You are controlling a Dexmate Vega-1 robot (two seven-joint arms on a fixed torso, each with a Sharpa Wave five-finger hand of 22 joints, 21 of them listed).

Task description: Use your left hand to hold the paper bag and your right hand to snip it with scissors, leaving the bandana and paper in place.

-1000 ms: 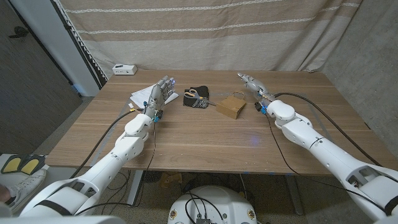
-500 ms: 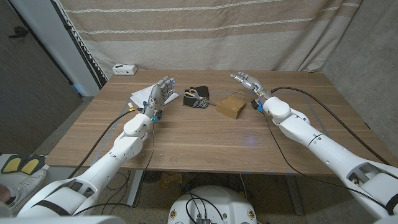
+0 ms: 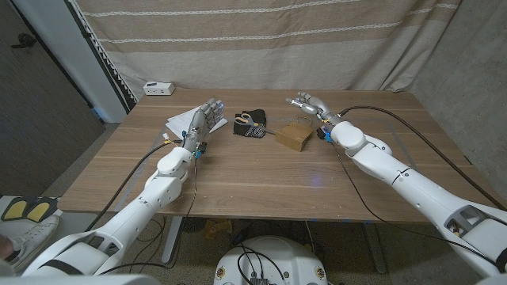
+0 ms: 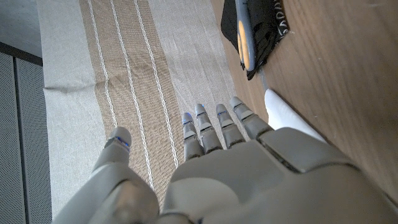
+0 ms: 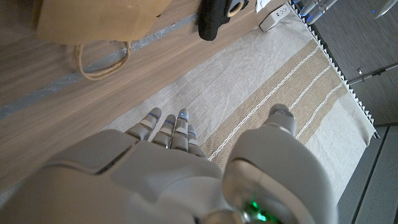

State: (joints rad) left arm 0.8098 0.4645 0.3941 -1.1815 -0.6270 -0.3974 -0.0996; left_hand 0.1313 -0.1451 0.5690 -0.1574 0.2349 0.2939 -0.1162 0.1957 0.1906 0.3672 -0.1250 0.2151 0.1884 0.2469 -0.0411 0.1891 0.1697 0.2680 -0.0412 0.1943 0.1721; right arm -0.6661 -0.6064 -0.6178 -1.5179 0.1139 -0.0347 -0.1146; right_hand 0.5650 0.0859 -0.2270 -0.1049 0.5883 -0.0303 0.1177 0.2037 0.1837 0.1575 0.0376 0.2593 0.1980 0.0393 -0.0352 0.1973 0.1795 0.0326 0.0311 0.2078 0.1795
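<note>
While both arms reach out over the wooden counter point(image 3: 261, 170), neither hand holds anything. A striped curtain point(image 3: 261, 39) hangs behind the counter's far edge. The brown paper bag point(image 3: 294, 136) lies on the counter a little right of the middle, with its cord handles point(image 5: 99, 59) toward the far side. Just left of it sits the dark bandana point(image 3: 253, 124), folded into a heap, and the scissors point(image 3: 245, 119) with pale handles rest on top of it. A sheet of white paper point(image 3: 184, 122) lies near the left far part of the counter, partly hidden behind the left hand point(image 3: 205, 119). That hand stands up above the paper with its fingers straight and apart, gripping nothing. The right hand point(image 3: 306, 104) hovers beyond the bag's far right corner, near it but not touching, its fingers spread and empty; the right wrist view shows them stretched toward the curtain. A small white box point(image 3: 158, 88) sits at the far left corner of the counter.
</note>
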